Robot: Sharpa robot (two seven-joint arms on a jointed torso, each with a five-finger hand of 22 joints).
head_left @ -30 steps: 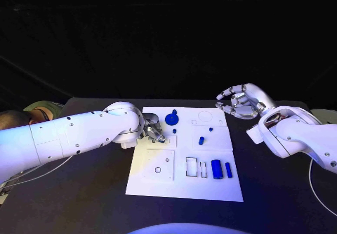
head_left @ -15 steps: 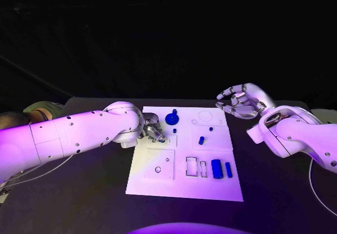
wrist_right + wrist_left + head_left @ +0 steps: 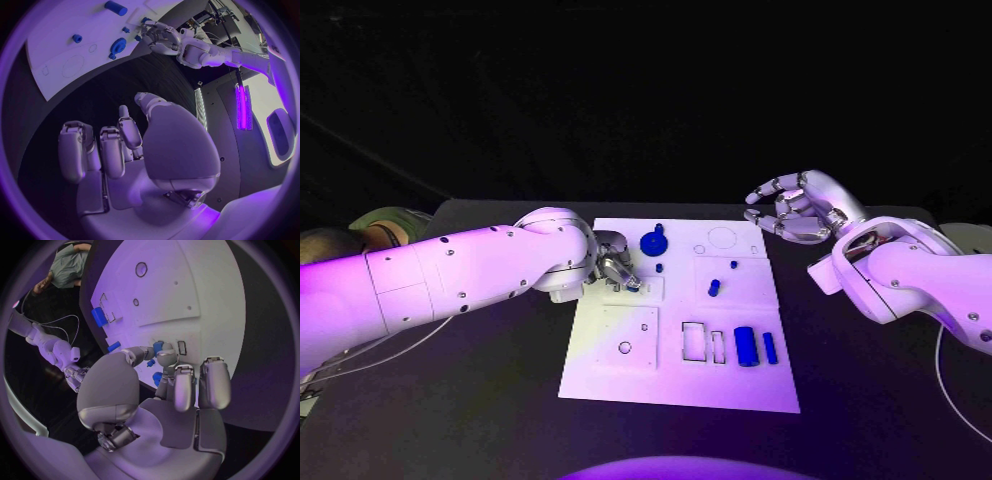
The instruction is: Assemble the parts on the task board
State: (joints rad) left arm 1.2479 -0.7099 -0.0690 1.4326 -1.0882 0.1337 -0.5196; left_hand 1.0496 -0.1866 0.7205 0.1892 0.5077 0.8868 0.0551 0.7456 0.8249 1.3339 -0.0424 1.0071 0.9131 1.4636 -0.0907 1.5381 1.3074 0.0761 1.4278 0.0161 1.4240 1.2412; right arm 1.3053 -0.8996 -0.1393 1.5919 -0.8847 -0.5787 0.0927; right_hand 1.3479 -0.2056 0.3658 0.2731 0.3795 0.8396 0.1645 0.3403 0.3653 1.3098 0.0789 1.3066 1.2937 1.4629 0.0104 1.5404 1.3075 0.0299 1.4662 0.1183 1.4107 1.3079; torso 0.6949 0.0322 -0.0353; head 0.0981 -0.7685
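Black surface point(image 3: 473, 400) with white task board point(image 3: 678, 385) at centre. Left hand point(image 3: 615, 268) at board's left edge, fingers point(image 3: 164, 360) pinching a small blue part point(image 3: 157, 346). Right hand point(image 3: 790, 212) raised off board's far right corner, fingers curled, holding nothing. Other blue parts point(image 3: 746, 346) lie on the board.

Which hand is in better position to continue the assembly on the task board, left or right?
Probably the left hand: it is over the task board, fingers on a small blue part. The right hand hovers off the board, holding nothing.
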